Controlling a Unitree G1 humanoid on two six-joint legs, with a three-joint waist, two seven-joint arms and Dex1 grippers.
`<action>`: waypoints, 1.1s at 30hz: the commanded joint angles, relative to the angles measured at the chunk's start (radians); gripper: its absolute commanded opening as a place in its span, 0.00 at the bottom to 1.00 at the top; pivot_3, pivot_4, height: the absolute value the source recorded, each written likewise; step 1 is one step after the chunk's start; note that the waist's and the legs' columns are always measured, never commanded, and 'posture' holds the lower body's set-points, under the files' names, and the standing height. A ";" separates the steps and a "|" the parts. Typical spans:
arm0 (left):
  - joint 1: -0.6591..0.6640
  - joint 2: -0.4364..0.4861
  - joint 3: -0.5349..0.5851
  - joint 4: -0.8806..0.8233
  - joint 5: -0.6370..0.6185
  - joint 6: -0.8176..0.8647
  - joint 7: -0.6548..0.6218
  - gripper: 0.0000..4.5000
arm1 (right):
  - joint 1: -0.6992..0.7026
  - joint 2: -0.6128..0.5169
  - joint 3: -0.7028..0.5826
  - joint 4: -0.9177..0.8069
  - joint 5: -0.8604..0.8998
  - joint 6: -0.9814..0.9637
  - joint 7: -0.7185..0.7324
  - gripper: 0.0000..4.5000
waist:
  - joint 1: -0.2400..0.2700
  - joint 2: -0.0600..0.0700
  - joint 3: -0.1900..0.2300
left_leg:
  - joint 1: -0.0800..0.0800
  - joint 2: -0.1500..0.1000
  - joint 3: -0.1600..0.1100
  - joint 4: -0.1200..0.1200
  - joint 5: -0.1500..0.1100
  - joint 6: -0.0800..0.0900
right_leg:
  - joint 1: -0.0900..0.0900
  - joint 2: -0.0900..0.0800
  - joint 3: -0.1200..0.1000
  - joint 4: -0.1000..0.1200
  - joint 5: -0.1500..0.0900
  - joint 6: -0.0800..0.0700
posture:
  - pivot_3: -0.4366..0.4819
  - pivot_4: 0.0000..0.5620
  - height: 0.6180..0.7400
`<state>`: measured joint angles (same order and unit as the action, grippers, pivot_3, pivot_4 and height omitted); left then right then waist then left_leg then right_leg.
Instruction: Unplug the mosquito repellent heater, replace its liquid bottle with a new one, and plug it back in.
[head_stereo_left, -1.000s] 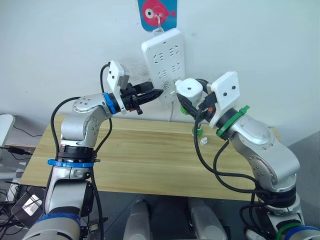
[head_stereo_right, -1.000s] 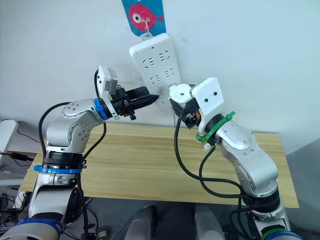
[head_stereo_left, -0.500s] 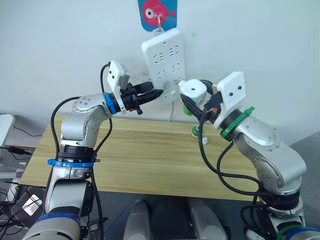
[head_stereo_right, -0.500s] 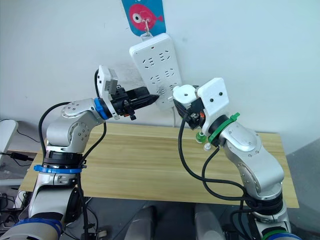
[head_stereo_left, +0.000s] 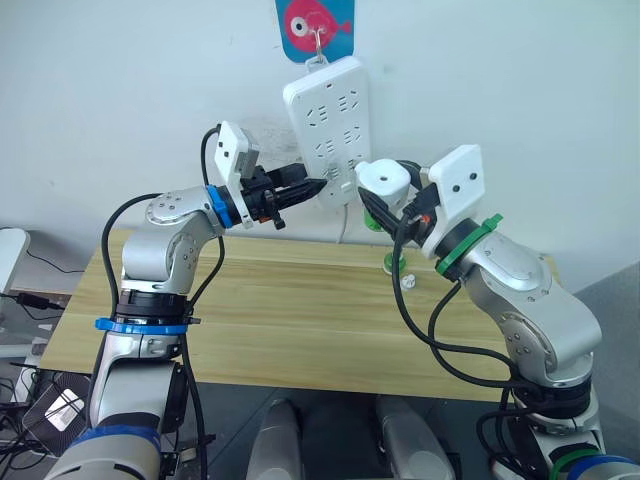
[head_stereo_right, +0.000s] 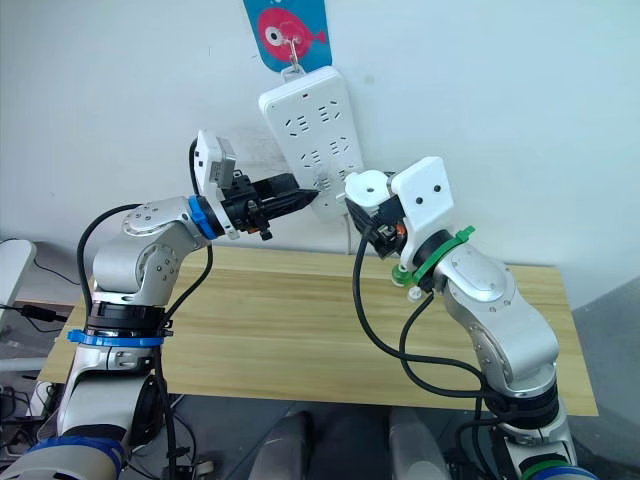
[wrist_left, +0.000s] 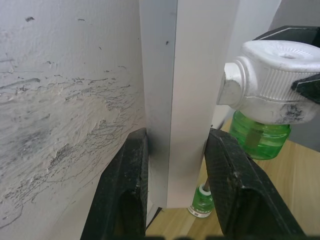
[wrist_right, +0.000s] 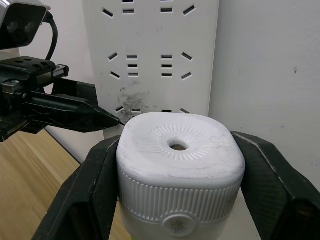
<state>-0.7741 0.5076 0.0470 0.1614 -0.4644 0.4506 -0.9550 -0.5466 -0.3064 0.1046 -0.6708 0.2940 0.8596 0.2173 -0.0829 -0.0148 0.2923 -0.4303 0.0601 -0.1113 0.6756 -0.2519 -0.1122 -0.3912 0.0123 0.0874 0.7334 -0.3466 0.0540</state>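
The power strip is pinched at its edge by the left gripper for steadiness, while the mosquito repellent heater, clamped in the right gripper, is held just before its sockets for plugging.

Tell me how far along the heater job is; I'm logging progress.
Unplugged: the right gripper holds the mosquito repellent heater just off the power strip, a green bottle screwed in. The left gripper clamps the strip's edge. Left: plugging in.
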 joint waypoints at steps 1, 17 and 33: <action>-0.014 0.006 0.007 -0.007 0.002 -0.003 -0.003 0.29 | -0.008 0.006 0.000 -0.023 -0.011 -0.036 0.002 0.67 | 0.000 0.000 0.000 | 0.000 0.000 0.000 0.000 0.000 0.000 | 0.000 0.000 0.000 0.000 0.000 0.000 | 0.38 0.43 0.65; -0.017 0.004 0.006 -0.007 0.002 -0.002 -0.007 0.29 | -0.015 0.019 0.012 -0.010 -0.019 -0.034 -0.009 0.67 | 0.000 0.000 0.000 | 0.000 0.000 0.000 0.000 0.000 0.000 | 0.000 0.000 0.000 0.000 0.000 0.000 | 0.38 0.42 0.65; -0.015 0.000 0.005 -0.020 -0.007 0.011 -0.006 0.29 | -0.062 0.101 0.041 0.078 -0.080 -0.061 -0.058 0.67 | -0.001 0.000 0.000 | 0.000 0.000 0.000 0.000 0.000 0.000 | 0.000 0.000 0.000 0.001 0.000 0.000 | 0.38 0.43 0.65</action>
<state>-0.7778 0.5088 0.0495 0.1672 -0.4628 0.4540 -0.9558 -0.5776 -0.2167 0.1420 -0.5924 0.2382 0.8304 0.1756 -0.0836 -0.0147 0.2923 -0.4301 0.0601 -0.1113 0.6759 -0.2519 -0.1122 -0.3912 0.0123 0.0875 0.7341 -0.3465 0.0540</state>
